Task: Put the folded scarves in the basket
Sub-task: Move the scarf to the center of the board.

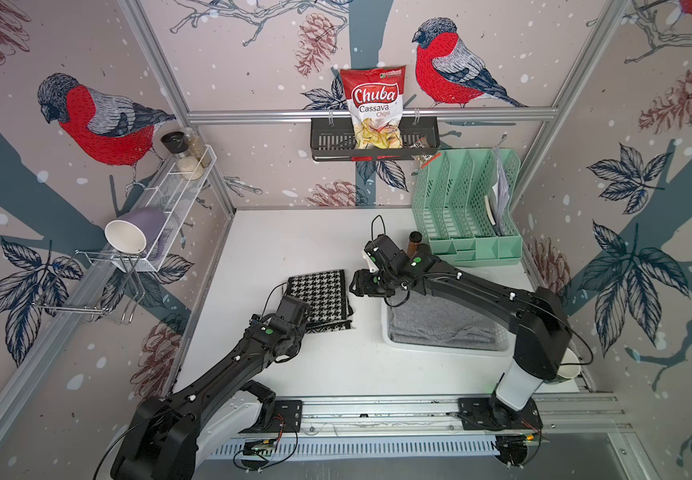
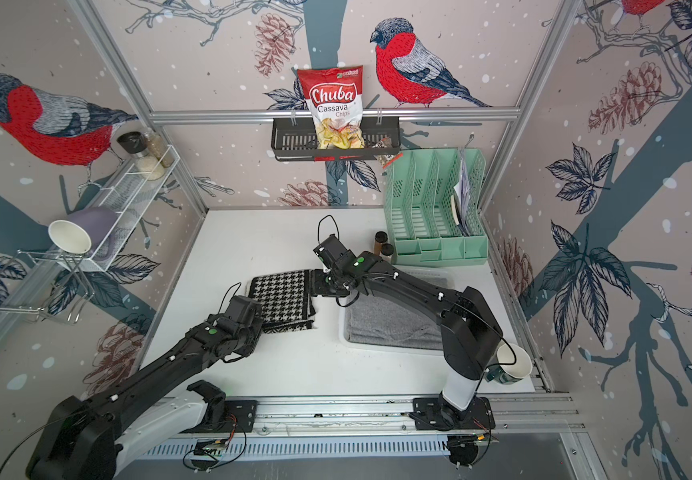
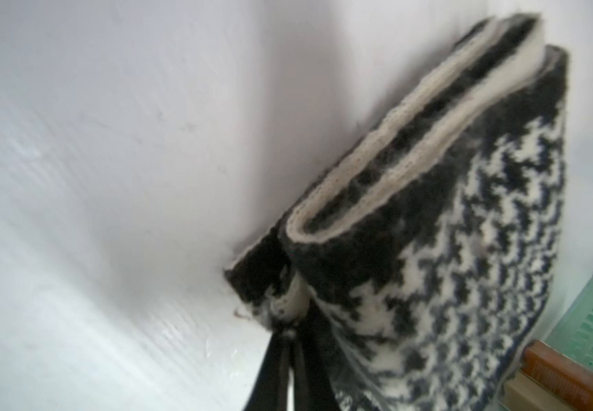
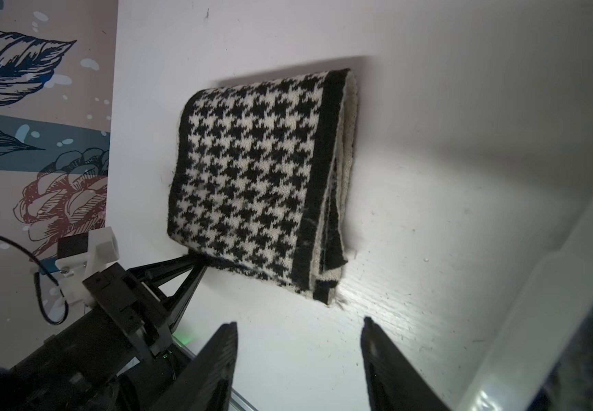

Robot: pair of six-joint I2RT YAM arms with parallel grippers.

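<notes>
**Left gripper (image 4: 195, 261) at the scarf's corner, right gripper (image 4: 300, 322) spread wide**

The left gripper's thin fingers sit close together against one corner of the folded scarf (image 1: 319, 299). I cannot tell whether they pinch it. The right gripper's jaws stand apart and empty, facing the opposite edge, probably to share the lift. The scarf lies flat on the table (image 1: 294, 241), beside the basket (image 1: 439, 348), which holds a grey cloth (image 1: 439, 324).

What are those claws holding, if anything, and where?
The left claw pinches the houndstooth scarf at one corner; the right claw is open and empty.
</notes>
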